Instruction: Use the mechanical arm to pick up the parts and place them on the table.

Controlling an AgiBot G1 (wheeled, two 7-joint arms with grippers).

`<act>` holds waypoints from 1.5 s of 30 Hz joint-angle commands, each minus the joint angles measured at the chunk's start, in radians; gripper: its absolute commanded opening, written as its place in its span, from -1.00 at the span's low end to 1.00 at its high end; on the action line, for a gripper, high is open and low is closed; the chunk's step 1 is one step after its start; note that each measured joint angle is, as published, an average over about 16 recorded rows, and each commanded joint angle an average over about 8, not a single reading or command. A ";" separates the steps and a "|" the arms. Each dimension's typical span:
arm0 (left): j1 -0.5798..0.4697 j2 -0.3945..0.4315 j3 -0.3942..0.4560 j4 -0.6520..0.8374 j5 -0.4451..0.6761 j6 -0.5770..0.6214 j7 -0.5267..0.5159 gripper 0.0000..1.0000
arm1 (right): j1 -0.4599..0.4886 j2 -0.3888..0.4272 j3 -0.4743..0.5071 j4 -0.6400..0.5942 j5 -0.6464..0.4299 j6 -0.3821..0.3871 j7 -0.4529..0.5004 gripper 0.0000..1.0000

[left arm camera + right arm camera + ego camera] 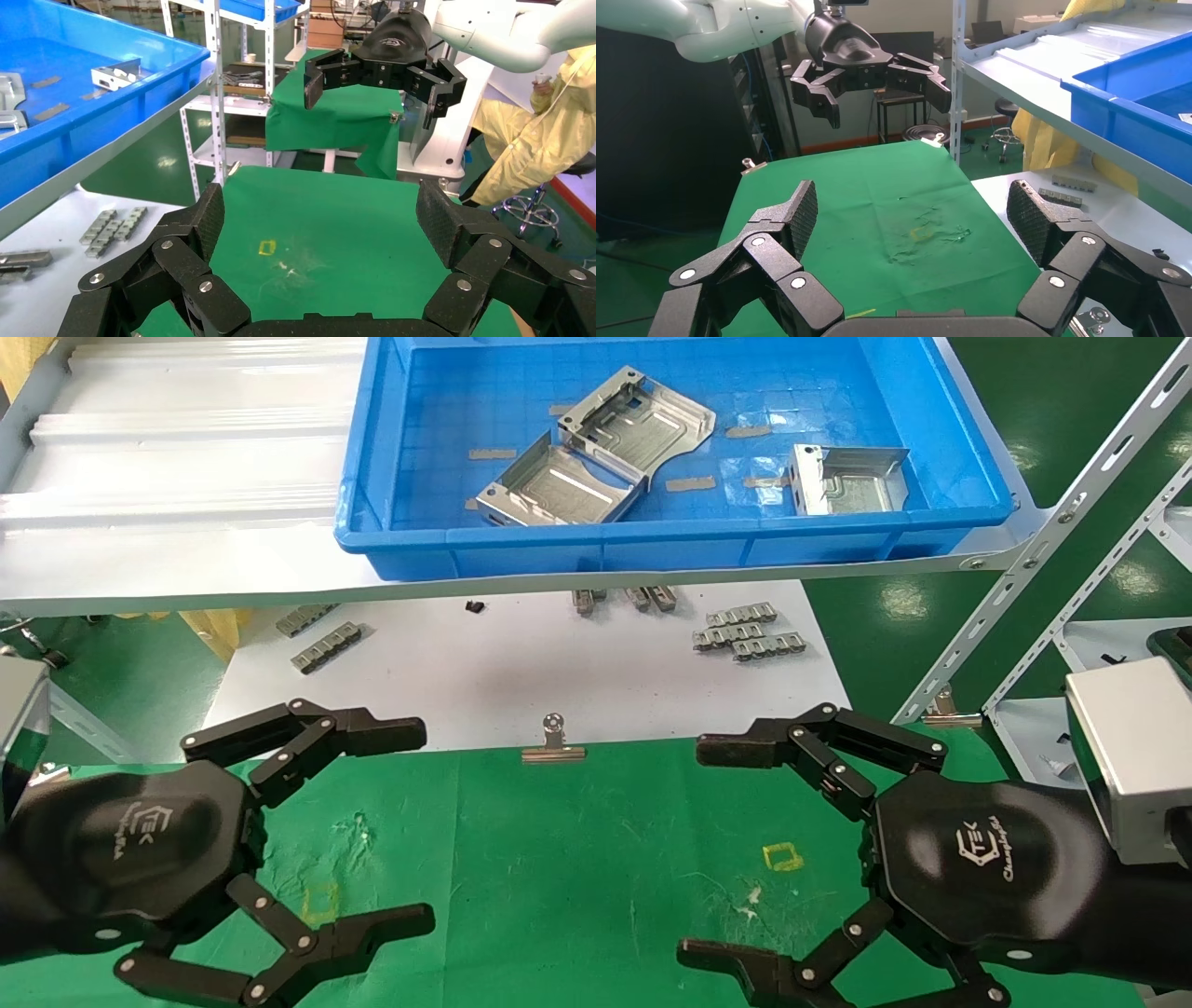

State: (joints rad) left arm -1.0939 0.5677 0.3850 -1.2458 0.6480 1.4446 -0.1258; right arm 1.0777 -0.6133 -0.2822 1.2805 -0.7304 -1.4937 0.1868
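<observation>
Three shiny silver parts lie in the blue bin [652, 547] on the shelf: one at the middle back [638, 421], one in front of it [554, 486], one at the right [847, 479]. My left gripper [426, 828] hovers open and empty over the green table [577, 859] at the lower left. My right gripper [691, 850] hovers open and empty at the lower right. Both are far below and in front of the bin. The left wrist view shows its own open gripper [320, 217] over bare cloth, as does the right wrist view [912, 210].
A binder clip [554, 742] holds the cloth's far edge. Yellow square marks [782, 856] sit on the cloth. Grey toothed strips [745, 635] lie on the white sheet [521, 672] under the shelf. Slanted metal rack struts [1024, 561] stand at the right. A person in yellow [541, 140] sits beyond.
</observation>
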 commanded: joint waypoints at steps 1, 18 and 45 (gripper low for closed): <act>0.000 0.000 0.000 0.000 0.000 0.000 0.000 -1.00 | 0.000 0.000 0.000 0.000 0.000 0.000 0.000 1.00; 0.000 0.000 0.000 0.000 0.000 0.000 0.000 -1.00 | 0.000 0.000 0.000 0.000 0.000 0.000 0.000 1.00; 0.000 0.000 0.000 0.000 0.000 0.000 0.000 -1.00 | 0.273 -0.115 -0.047 -0.022 -0.159 0.237 0.141 1.00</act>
State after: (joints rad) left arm -1.0939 0.5677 0.3850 -1.2458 0.6480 1.4447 -0.1258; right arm 1.3583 -0.7464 -0.3447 1.2268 -0.9173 -1.2498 0.3278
